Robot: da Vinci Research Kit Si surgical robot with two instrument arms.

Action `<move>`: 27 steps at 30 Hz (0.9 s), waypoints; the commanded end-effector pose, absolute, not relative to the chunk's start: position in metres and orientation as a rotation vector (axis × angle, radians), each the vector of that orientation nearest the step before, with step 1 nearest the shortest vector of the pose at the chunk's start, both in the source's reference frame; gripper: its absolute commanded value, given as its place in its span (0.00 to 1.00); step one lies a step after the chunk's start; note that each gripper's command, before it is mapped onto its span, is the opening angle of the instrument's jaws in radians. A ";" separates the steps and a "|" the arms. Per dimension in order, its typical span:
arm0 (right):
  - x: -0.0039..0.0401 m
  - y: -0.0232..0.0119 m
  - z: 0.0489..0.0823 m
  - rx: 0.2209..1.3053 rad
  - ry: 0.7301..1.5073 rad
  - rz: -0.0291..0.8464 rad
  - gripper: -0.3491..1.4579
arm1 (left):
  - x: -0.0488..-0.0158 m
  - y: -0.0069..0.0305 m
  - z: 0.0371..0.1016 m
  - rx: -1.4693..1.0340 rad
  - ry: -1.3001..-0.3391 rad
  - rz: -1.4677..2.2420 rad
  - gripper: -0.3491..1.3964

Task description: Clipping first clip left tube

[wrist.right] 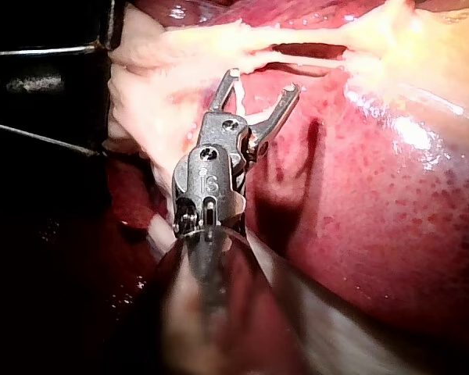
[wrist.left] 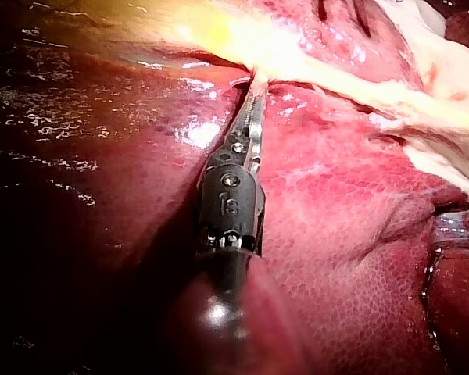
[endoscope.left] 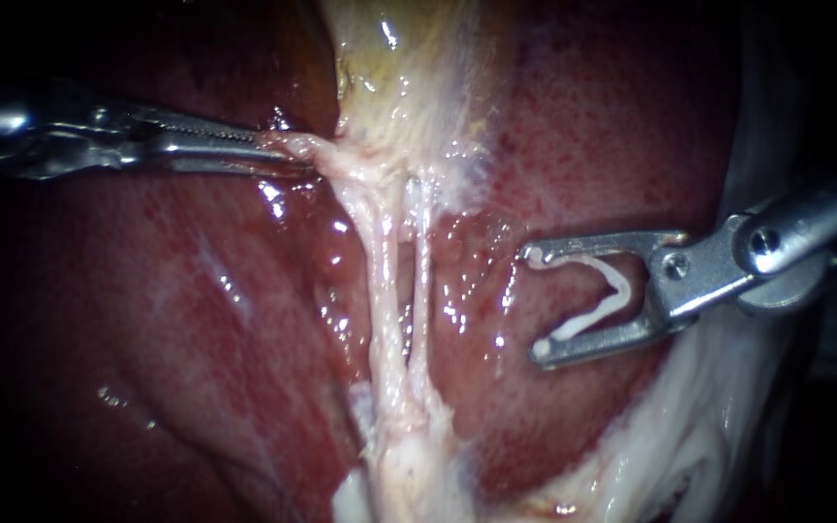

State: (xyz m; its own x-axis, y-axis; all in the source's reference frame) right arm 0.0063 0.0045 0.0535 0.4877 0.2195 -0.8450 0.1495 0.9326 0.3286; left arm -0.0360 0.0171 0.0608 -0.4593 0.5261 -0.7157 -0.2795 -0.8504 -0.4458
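White clip [endoscope.left: 593,312] in right instrument [endoscope.left: 535,305] — stringy tissue [endoscope.left: 310,148] in left instrument [endoscope.left: 265,152].

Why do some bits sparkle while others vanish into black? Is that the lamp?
Endoscope view: white glints dot the wet liver near the tubes; the edges fade to black, dimming the left instrument. Left wrist view: glare washes out the pale tissue its jaws grip. Right wrist view: the right instrument, holding a clip, throws a dark shadow on the liver.
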 end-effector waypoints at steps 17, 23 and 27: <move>0.0064 0.0045 0.0534 0.386 1.065 0.044 0.47 | -0.0296 0.0220 0.0518 -1.284 -0.336 2.283 0.00; 0.0071 0.0045 0.0533 0.394 1.071 0.042 0.47 | -0.0287 0.0226 0.0508 -1.288 -0.315 2.284 0.00; 0.0090 0.0039 0.0534 0.429 1.080 0.057 0.47 | -0.0294 0.0221 0.0508 -1.283 -0.306 2.283 0.00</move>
State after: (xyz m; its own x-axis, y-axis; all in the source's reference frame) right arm 0.0096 0.0037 0.0535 0.4778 0.2624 -0.8384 0.1601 0.9124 0.3768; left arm -0.0295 0.0220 0.0506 -0.4299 0.5256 -0.7341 -0.3138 -0.8494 -0.4244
